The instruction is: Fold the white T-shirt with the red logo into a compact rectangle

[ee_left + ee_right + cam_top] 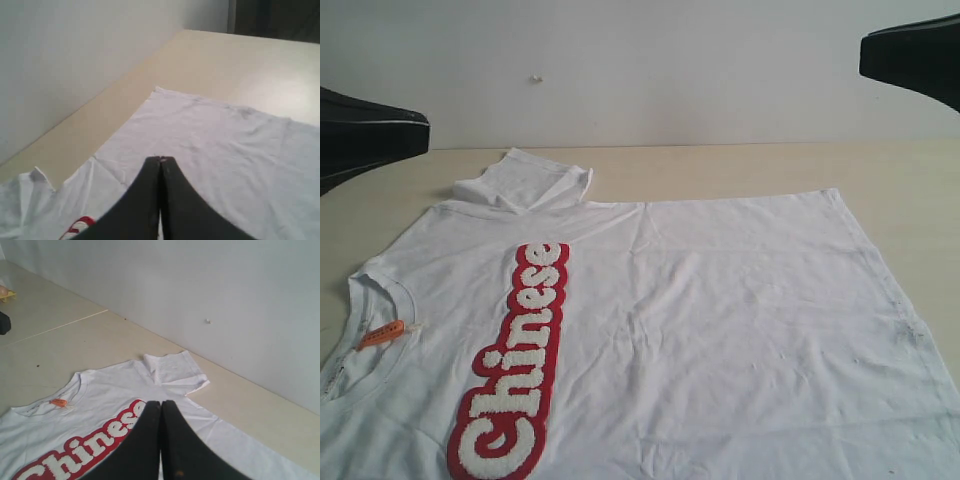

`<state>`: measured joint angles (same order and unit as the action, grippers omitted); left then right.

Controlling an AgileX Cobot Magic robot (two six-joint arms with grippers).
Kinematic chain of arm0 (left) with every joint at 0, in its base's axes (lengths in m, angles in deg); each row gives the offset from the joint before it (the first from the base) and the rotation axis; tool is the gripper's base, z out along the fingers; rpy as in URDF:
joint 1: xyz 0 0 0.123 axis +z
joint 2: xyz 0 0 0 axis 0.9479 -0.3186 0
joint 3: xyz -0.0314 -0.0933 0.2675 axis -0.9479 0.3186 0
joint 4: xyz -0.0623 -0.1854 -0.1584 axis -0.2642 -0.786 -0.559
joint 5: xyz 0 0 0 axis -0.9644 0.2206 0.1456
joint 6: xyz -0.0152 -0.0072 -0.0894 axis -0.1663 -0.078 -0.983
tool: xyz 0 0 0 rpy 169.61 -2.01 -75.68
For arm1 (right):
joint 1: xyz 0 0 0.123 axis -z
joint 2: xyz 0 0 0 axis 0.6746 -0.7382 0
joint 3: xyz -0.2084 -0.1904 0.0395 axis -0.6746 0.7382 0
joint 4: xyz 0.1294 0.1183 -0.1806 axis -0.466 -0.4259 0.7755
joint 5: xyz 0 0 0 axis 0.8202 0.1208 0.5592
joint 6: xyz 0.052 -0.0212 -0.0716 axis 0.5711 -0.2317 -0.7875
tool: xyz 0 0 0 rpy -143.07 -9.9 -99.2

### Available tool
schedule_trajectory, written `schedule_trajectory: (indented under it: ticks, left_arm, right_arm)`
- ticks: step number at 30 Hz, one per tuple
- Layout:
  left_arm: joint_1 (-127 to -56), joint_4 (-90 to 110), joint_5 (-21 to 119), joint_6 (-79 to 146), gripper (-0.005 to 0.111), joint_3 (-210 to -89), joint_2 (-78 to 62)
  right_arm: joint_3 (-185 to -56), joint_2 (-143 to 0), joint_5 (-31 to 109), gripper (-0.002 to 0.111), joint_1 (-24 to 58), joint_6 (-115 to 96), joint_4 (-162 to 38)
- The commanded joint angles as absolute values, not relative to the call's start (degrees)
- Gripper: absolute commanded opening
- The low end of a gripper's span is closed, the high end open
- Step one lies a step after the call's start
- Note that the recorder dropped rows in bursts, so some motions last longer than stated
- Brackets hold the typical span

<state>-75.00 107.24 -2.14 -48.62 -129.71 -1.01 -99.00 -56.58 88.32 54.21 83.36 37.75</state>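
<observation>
- T-shirt [720,330] lies spread face up on the pale surface [740,165]. Its collar points to the left side of the exterior view and its hem [885,280] to the right. The near part runs out of the picture.
- The red logo [515,370] runs as a long strip across the chest, and a small orange neck tag [382,333] sits inside the collar.
- The far sleeve [525,180] lies close to the surface's far edge, beside the wall [670,70]. It is rumpled and partly turned up rather than flat.
- The left claw [161,160] is pressed shut with nothing in it and hangs high up at the collar end.
- The right claw [161,402] is likewise shut and empty, high up at the hem end.
- No fold looks made yet, so the step in hand is probably the first lengthwise fold of the far side.
- To do it well, spread both claws before coming down, so the tips straddle the cloth rather than push it.
- The left claw should take the far shoulder by the sleeve, and the right claw the far hem corner.
- Pinch both layers right at the edge.
- Lift evenly, keep the cloth taut between the claws, and carry it towards the near edge.
- Aim for a crease that is straight and square to the hem.
- The rumpled sleeve could bunch under the fold, so it should be tucked in flat first.
</observation>
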Motion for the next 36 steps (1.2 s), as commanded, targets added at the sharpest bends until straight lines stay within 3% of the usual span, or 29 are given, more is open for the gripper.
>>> schedule_trajectory:
  ticks: [1,9,15,21,36]
  left_arm:
    - [-74.75,91.79,0.72,-42.06,0.000,-124.24,-3.42]
    - [-74.86,77.93,6.18,-4.47,0.000,-114.97,-5.06]
    - [-74.86,83.47,12.10,-3.58,0.000,-114.84,-5.06]
    - [-74.86,55.94,12.82,2.30,0.000,-111.79,-5.06]
    - [-75.06,46.66,19.52,39.77,0.000,-107.53,-5.06]
  right_arm:
    - [-99.52,-56.66,88.57,0.000,54.04,82.90,37.60]
    - [-99.52,-56.66,88.57,0.000,54.04,82.90,37.60]
    - [-99.52,-56.66,88.71,0.000,54.04,82.90,37.60]
    - [-99.52,-56.66,88.71,0.000,54.04,82.90,37.60]
    - [-99.52,-56.66,88.71,0.000,54.04,82.90,37.60]
